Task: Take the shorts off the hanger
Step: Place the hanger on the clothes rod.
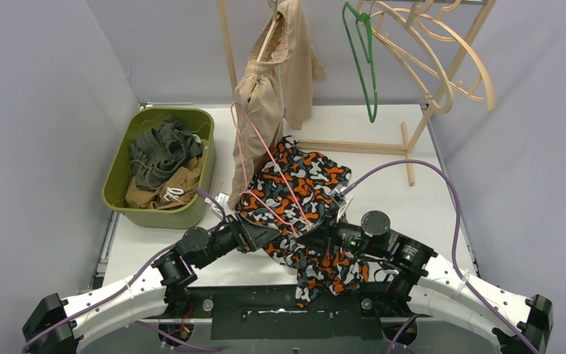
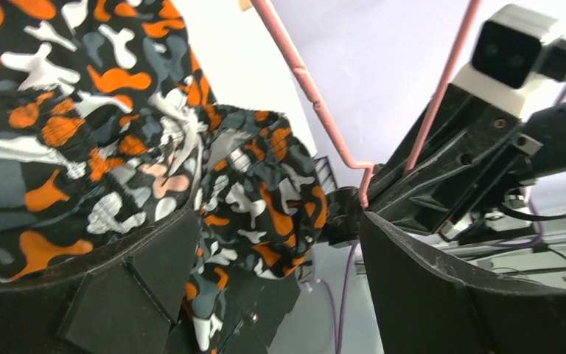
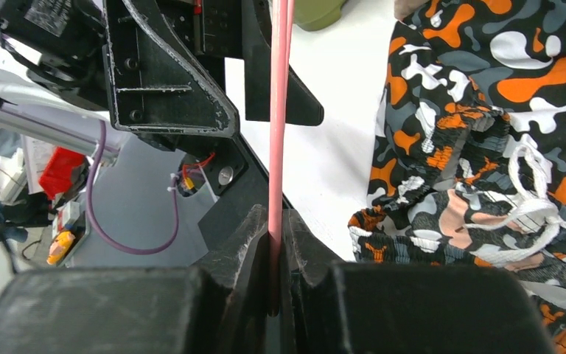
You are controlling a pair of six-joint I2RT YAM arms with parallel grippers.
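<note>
Starting at the left of the table [image 1: 427,199]: passing a green bin [image 1: 114,184] holding dark olive shorts [image 1: 158,151] and brown shorts [image 1: 151,193], well apart from the work. Coming next to the left fingers [image 1: 258,234], standing spread wide and clamping nothing, with the gathered waist of the camouflage shorts [image 1: 302,177] lying beyond them and leaving both bare. Finding those shorts lying across the middle of the table between the two arms, reaching toward the near edge and already off the pink hanger [image 3: 278,110], its wire slanting from the far left down toward the near right. Looking behind, seeing beige shorts [image 1: 265,96] hanging on the wooden rack [image 1: 354,146], not yet taken down. Moving right to the right fingers [image 3: 278,236], pinching shut on the pink wire at its near end, with the waistband and its white drawstring [image 3: 538,199] lying just beside them, to that camera's right. Judging the left arm the nearer to the waistband: needing to draw nothing more off the wire, the shorts already lying free.
</note>
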